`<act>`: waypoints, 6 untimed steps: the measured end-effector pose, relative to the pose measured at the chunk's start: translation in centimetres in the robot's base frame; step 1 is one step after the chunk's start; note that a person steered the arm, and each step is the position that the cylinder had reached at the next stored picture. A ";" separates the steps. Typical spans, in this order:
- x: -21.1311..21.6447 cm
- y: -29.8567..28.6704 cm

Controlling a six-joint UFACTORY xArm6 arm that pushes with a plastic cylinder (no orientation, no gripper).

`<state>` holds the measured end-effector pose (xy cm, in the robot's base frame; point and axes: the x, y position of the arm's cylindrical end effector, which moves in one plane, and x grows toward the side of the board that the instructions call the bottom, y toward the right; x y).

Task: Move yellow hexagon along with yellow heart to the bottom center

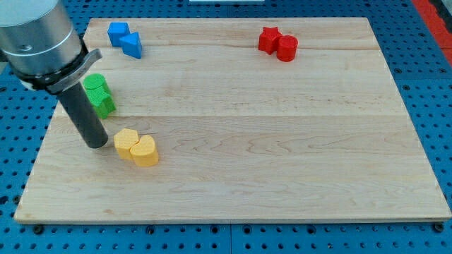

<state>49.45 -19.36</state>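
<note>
Nearest the view's bottom the bench (233, 204) is bare wood, and that bottom middle is where our two yellow blocks must end up. We carry no pincer at all, only a straight dark rod, so there is nothing to open or close; our tip (96, 144) rests on the bench close to its left edge. Just to the tip's right, with a sliver of wood between, sits the yellow hexagon (126, 143), and touching it on its far side from the tip, slightly toward the view's bottom, is the yellow heart (145, 151). The pair's long axis therefore runs away from the tip to the right and a little downward, roughly toward the goal, so we judge a push along that line should carry both together, though the heart could slip off sideways. Just behind the rod, toward the view's top, stand two green blocks (99, 95), shapes unclear. Farther up are two blue blocks (126, 39), and well off to the right at the top, two red blocks (278, 42)
</note>
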 end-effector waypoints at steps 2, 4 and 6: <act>-0.5 2.0; -0.5 3.6; -2.1 5.2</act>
